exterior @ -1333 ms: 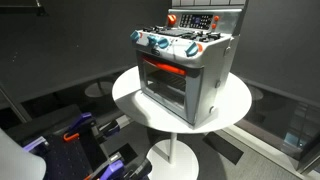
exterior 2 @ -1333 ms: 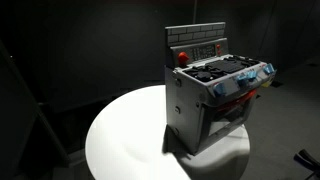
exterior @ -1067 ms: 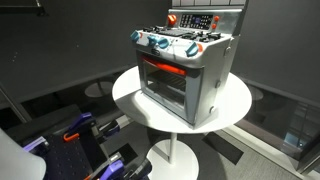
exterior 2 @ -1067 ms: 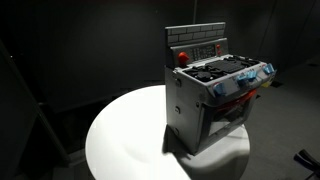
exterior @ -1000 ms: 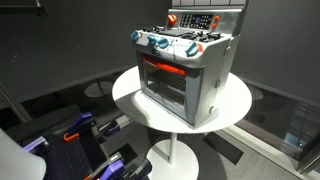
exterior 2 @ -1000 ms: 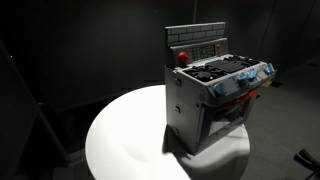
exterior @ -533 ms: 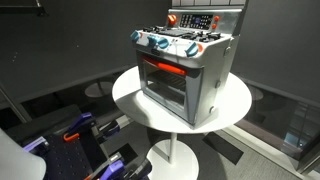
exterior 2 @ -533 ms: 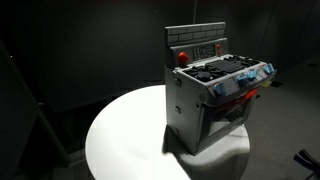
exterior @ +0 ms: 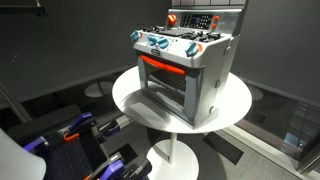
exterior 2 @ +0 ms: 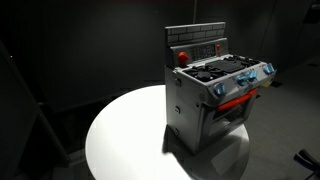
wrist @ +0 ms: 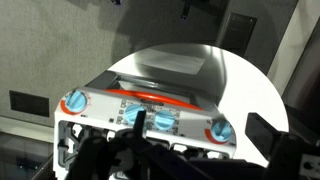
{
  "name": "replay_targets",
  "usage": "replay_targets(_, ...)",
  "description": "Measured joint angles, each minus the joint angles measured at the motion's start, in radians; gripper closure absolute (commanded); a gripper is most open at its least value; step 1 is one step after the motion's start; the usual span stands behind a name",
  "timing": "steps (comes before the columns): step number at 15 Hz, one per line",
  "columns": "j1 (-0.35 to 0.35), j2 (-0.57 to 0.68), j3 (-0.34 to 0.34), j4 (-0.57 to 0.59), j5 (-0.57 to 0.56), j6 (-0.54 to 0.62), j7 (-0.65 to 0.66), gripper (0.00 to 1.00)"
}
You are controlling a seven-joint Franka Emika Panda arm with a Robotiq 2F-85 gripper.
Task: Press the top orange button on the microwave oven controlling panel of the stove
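The silver-grey toy stove [exterior: 185,75] [exterior 2: 205,100] stands on a round white table [exterior: 230,105] [exterior 2: 125,135]. Its upright grey controlling panel [exterior: 196,20] [exterior 2: 197,48] rises at the back, with a dark display strip and small orange-red marks. A round red button [exterior 2: 182,56] sits at one end. Only a bit of my arm shows at the edge of each exterior view. In the wrist view I look down on the stove's blue-white knobs [wrist: 137,117]. My gripper [wrist: 200,155] hangs at the stove's front, its dark fingers wide apart and empty. The panel is hidden at the bottom of that view.
The table's rim [wrist: 270,95] curves past the stove's front. Black and purple equipment [exterior: 75,140] lies low beside the table. Dark walls and floor surround the table in both exterior views.
The orange bar above the door still shows. The stove has not moved.
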Motion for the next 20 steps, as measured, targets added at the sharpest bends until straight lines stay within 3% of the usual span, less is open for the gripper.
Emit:
replay_targets(6, -0.051, 0.142, -0.027, 0.087, -0.077, 0.129, 0.022, 0.0)
replay_targets(20, -0.085, 0.415, -0.119, 0.253, -0.095, 0.355, 0.032, 0.0)
